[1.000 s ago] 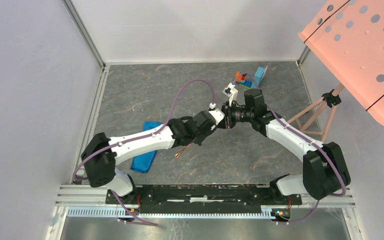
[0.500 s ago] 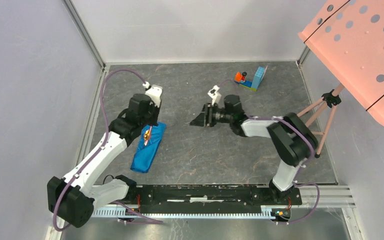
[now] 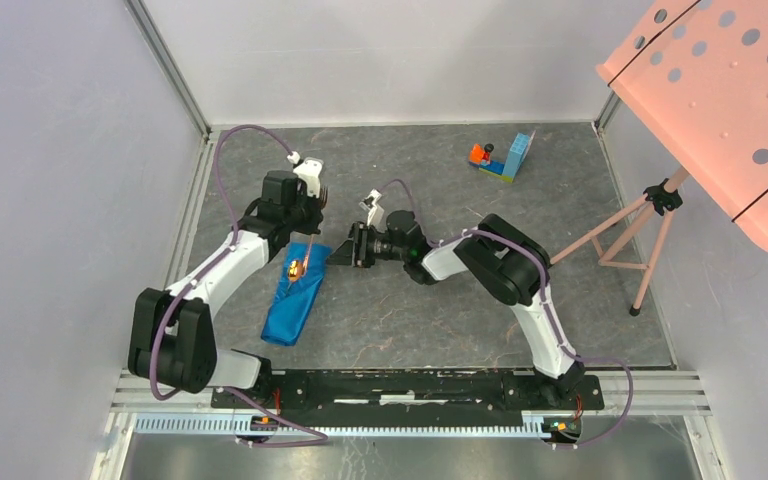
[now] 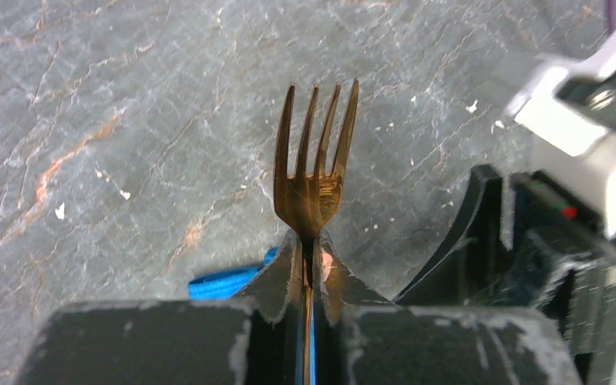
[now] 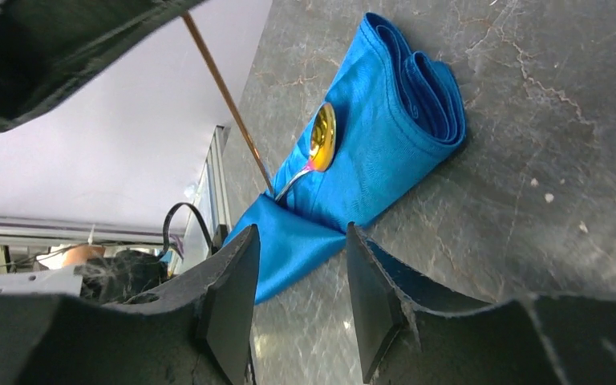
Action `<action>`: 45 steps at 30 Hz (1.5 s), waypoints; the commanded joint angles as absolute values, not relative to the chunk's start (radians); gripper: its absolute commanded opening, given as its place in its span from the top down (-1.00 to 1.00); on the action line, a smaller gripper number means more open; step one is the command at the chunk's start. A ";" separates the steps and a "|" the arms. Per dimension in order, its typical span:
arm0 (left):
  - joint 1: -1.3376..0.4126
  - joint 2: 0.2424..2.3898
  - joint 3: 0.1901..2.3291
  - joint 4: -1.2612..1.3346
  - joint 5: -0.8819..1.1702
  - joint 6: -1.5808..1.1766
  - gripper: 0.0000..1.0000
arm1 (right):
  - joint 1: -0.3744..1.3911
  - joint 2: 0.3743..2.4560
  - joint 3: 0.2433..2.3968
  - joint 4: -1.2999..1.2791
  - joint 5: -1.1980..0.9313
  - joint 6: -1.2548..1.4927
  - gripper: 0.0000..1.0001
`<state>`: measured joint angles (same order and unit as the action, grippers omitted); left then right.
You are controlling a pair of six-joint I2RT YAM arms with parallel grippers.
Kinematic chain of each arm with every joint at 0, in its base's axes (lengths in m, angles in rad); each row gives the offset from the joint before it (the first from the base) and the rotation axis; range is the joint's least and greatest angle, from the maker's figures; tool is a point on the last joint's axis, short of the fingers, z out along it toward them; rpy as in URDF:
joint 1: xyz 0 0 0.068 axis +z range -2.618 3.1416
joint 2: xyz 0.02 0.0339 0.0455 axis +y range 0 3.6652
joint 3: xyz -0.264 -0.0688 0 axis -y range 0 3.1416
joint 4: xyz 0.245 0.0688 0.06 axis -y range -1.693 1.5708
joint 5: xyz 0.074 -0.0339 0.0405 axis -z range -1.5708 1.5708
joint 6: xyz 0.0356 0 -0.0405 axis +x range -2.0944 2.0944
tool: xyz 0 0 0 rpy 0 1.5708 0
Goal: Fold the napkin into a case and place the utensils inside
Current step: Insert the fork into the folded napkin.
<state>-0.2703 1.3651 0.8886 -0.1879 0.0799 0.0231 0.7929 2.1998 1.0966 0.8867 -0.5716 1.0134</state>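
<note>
**Left pincer** point(image 4: 309, 255): shut tight on the fork point(image 4: 311, 180), with the fingers clamped at the neck just below the head. The four tines stick out on the far side of the fingers, crosswise to the pincer. The handle sticks out below the fingers toward the cloth, its long axis crosswise to the pincer. The pincer sits over the far end of the case point(image 5: 393, 112), and the fork slants down toward the cloth. Whether its tip touches cannot be told.

**Right pincer** point(image 5: 299, 241): jaws partly spread, holding nothing. It is low over the bench point(image 3: 410, 320), just beside the case's far end on its right side, with the fingers aimed at the cloth.

**Case**: a bright blue, narrow oblong lying flat on the left half of the bench. Its long axis runs from near-left to far-right, and folded layers show at the far end.

**Spoon** point(image 5: 322, 135): lies on the case with the bowl face up toward the far end. The handle runs along the case to a diagonal fold.

**Toy block piece** point(image 3: 505, 160): far right of the bench, well apart from the case.
</note>
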 commanded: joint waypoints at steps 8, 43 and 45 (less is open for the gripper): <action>-0.264 1.423 0.843 0.033 0.114 0.079 0.95 | 0.817 2.311 1.195 0.890 -0.480 1.029 0.20; -0.262 1.348 0.767 -0.203 0.040 0.009 0.94 | 0.827 2.387 1.266 0.938 -0.434 1.051 1.00; -0.262 1.342 0.760 -0.209 0.042 -0.025 0.93 | 0.827 2.381 1.262 0.936 -0.430 1.049 1.00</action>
